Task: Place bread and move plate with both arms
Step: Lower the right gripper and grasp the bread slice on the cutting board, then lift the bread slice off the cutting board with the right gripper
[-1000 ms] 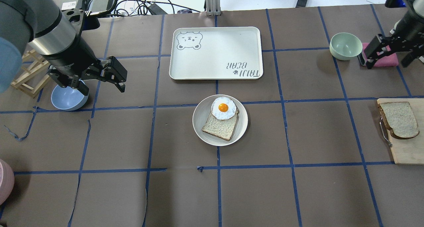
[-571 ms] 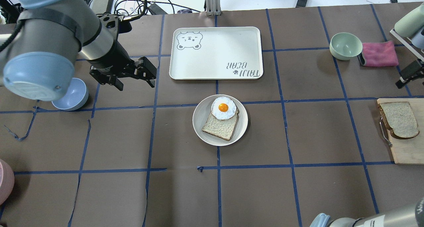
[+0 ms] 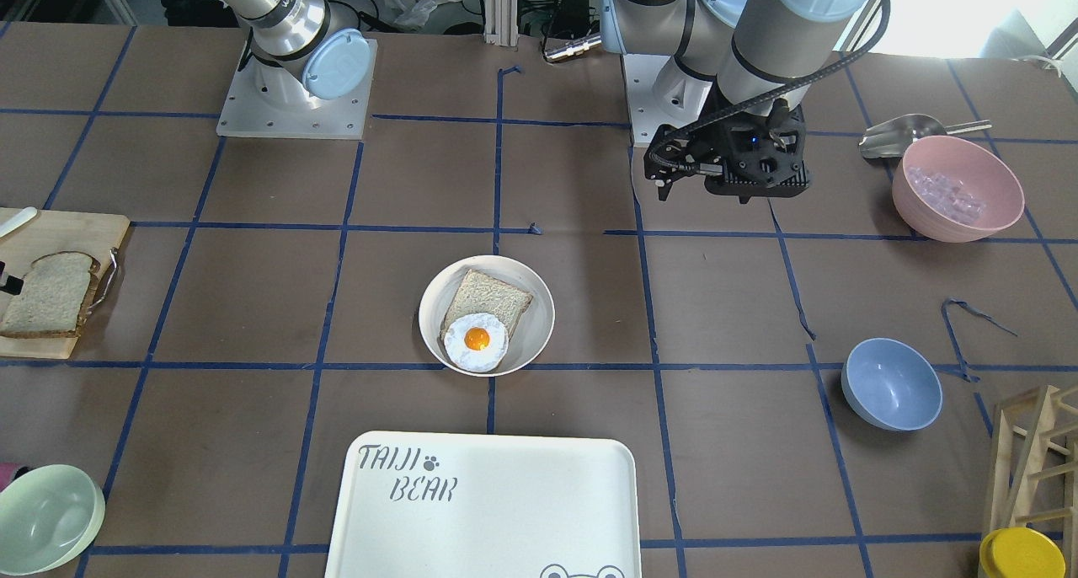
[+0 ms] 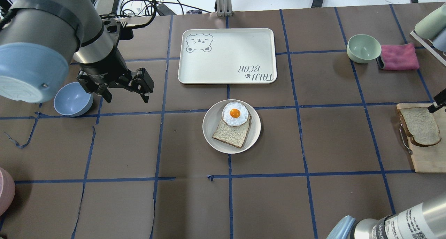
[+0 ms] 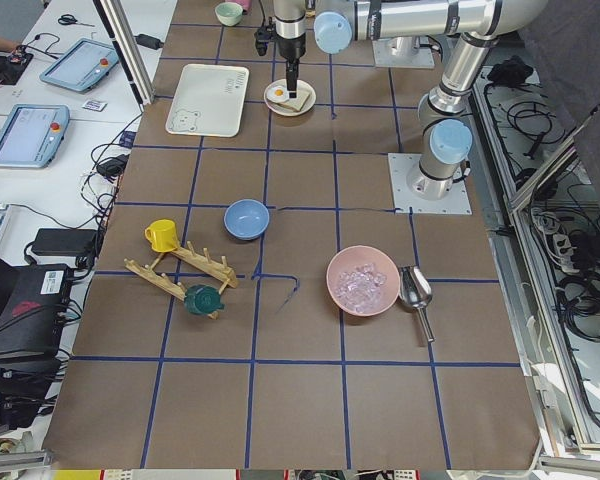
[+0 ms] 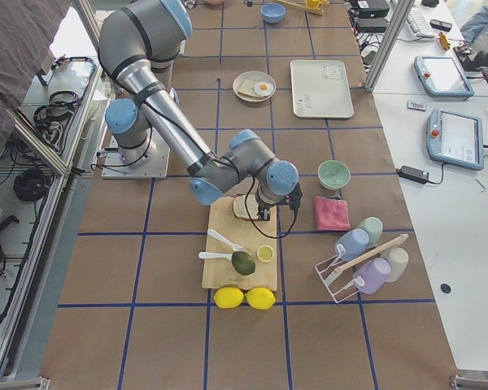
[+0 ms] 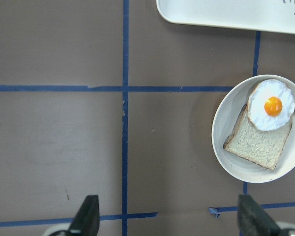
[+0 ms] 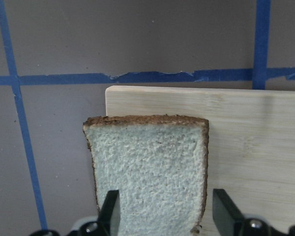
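Bread (image 8: 150, 167) flat on board (image 8: 265, 147), right pincer (image 8: 168, 209) spread over it

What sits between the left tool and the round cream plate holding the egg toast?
Only bare brown table paper crossed by blue tape, seen in the overhead view; the left tool hangs apart from the round cream plate.

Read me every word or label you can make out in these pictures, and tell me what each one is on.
"TAIJI BEAR", with a small paw print, on the white tray.
Label on the right arm: too blurred to read.
Print on the wrist of the left arm: too small to read.
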You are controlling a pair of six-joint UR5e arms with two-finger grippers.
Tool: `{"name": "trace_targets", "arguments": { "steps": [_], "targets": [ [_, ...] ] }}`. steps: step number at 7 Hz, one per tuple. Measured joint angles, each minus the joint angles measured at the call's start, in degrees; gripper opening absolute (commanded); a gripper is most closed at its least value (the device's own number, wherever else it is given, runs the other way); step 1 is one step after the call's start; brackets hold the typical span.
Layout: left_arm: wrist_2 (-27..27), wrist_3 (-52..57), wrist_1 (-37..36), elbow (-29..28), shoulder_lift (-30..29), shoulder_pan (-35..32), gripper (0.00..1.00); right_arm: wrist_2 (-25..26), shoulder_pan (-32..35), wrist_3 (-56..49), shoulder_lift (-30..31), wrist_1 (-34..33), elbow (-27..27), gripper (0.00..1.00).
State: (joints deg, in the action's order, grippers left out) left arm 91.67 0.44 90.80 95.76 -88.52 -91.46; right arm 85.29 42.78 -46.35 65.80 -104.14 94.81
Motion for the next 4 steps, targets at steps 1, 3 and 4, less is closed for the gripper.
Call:
{"name": "trace_targets", "arguments": {
  "steps": [1, 3, 4],
  "targets": [
    [0.2, -0.1, 2.1, -1.9, 0.0, 0.0, 1.00, 0.3, -0.4, 0.0, -0.8, -0.9, 0.0, 0.55],
    [0.3, 0.1, 2.9, -3.2, 0.0, 0.5, 1.00, 0.6, -1.0, 0.1, -2.1, -1.6, 1.2, 0.41],
    [0.4, 0.4, 2.8, -3.3, 0.0, 0.7, 1.00, 0.9, -1.1, 0.0, -2.2, -1.9, 2.2, 0.39]
  ]
}}
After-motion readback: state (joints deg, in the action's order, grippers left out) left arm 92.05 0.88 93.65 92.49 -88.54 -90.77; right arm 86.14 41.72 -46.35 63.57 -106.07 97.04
